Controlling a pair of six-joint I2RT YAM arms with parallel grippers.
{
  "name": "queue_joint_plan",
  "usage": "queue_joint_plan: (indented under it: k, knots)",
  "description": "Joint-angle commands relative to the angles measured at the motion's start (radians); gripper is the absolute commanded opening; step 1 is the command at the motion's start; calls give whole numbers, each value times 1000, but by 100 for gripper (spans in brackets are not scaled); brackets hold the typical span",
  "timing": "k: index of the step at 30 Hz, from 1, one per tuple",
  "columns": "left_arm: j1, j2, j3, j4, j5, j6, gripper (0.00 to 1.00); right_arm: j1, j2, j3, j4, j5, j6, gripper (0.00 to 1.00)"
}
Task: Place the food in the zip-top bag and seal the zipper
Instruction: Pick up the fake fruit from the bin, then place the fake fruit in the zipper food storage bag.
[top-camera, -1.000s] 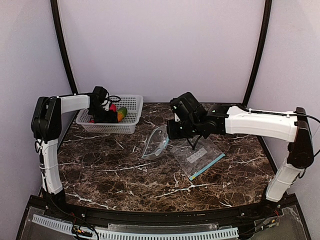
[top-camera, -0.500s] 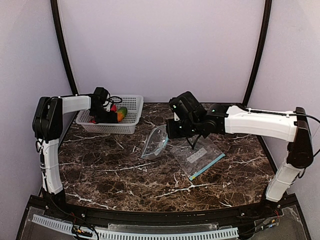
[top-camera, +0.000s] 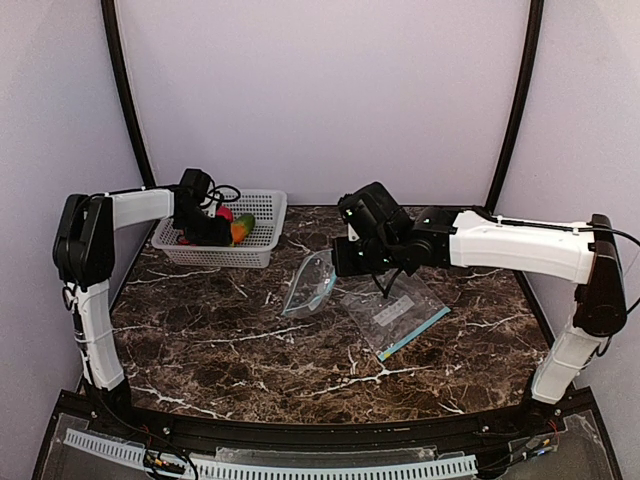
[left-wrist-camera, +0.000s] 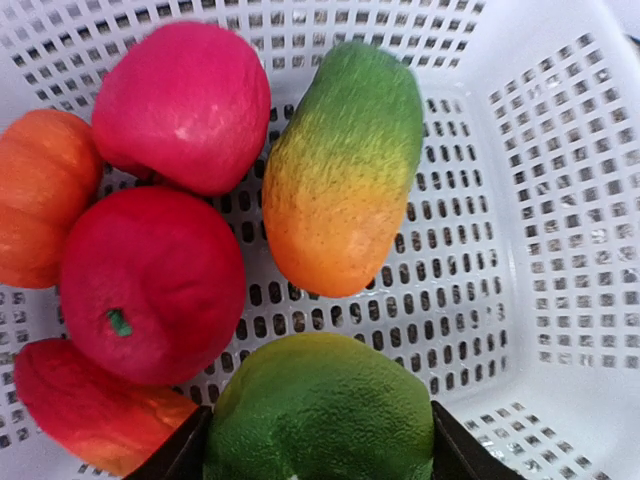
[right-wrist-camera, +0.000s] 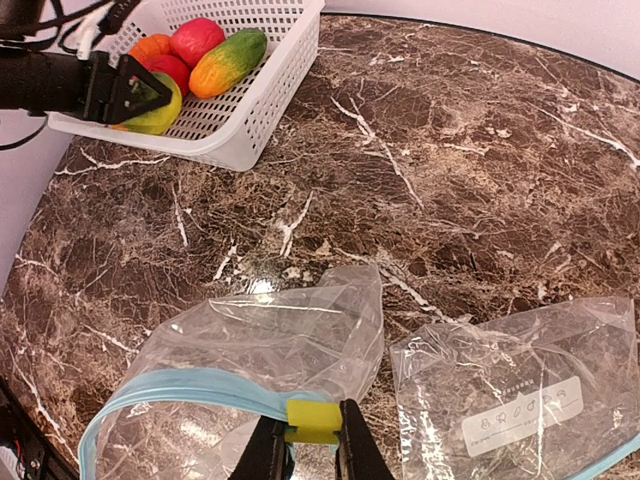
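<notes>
So, the green fruit (left-wrist-camera: 315, 385) is sitting low in the white basket (left-wrist-camera: 560, 230), bracketed on both sides by the fingers of the left gripper (left-wrist-camera: 320, 445). They look pressed against it rather than spread, so a grip is judged to be made. The other fruits (left-wrist-camera: 150, 285) are packed around it from 9 to 12 o'clock in the wrist view, with the long green-orange fruit (left-wrist-camera: 345, 165) lying along 1-to-7 o'clock. Over at the bag (right-wrist-camera: 250, 350), the yellow tab (right-wrist-camera: 313, 420) on the blue zipper rim is pinched between the closed fingers of the right gripper (right-wrist-camera: 312, 450), and the mouth is held gaping toward the basket. Seen from above, that mouth lies at about 4 o'clock from the held fruit, well apart across the table (top-camera: 250, 350). Its rim is stretched roughly 1 to 7 o'clock, so the fruit would likely need to be carried over and dropped in across that line. The food is far nearer to the left arm. Compared with a second ago, the left arm's upper link has been swung out toward 9 o'clock and the wrist pulled back a touch. The right arm and bag look unchanged. A second bag (right-wrist-camera: 510, 390) lies flat at 3 o'clock of the open one.
</notes>
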Motion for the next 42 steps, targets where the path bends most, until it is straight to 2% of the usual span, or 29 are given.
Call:
queue_joint_plan:
  k: [1, 7, 14, 16, 22, 25, 26, 29, 35, 42]
  knots:
    - [-3, -221, -73, 93, 16, 6, 57, -4, 10, 22, 19, 5, -6, 0]
    - [-5, -331, -121, 117, 50, 4, 57, -4, 10, 26, 16, 5, -6, 0]
    - [-19, -452, -155, 183, 215, 7, 56, -4, 9, 32, 12, 9, -2, 0]
    - [-48, -491, -170, 203, 269, 20, 56, -4, 13, 39, 11, 8, -2, 0]
    - [-229, -606, -244, 314, 467, 67, 56, -4, 26, 61, 3, 2, -9, 0]
    - [-274, -641, -322, 445, 636, -5, 56, -5, 24, 66, -1, -2, -9, 0]
    - [-291, -651, -337, 518, 663, -25, 56, -6, 22, 68, -1, -5, -10, 0]
    - [-331, -653, -359, 578, 747, -68, 56, -6, 23, 74, -4, -10, -10, 0]
    - [-412, -645, -376, 565, 782, -56, 56, -24, 26, 76, -8, -44, -3, 0]
    - [-484, -617, -428, 473, 730, 26, 56, -46, 27, 65, -8, -101, 4, 0]
